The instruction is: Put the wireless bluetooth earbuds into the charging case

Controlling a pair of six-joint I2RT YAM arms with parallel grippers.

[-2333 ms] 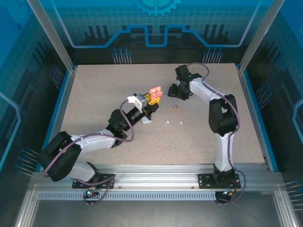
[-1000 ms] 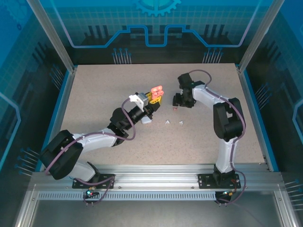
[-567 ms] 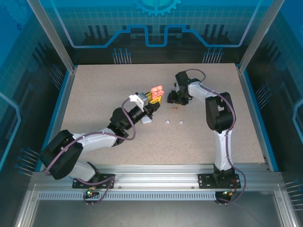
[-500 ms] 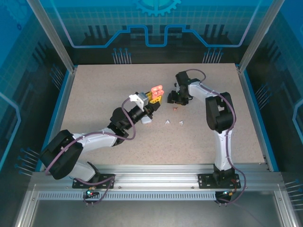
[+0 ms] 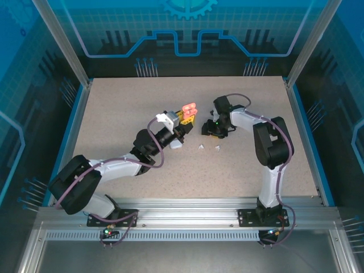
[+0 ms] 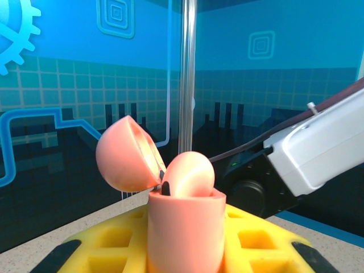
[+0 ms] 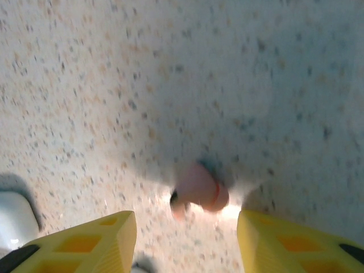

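Note:
My left gripper is shut on a salmon-pink charging case and holds it above the table. In the left wrist view the gripper grips the case body. Its lid is flipped open to the left, and a salmon-pink rounded piece sticks up out of the body. My right gripper points down at the table, right of the case. In the right wrist view it is open, with a salmon-pink earbud lying on the table between its fingertips, untouched. Two white earbuds lie nearer the arms.
A white case lies on the table beside my left wrist. A white rounded shape shows at the left edge of the right wrist view. The speckled table is bounded by blue rails and printed blue and dark walls.
My right gripper has swung from beside the raised pink case down to the table, and now straddles the pink earbud. The left arm and the case have stayed put.

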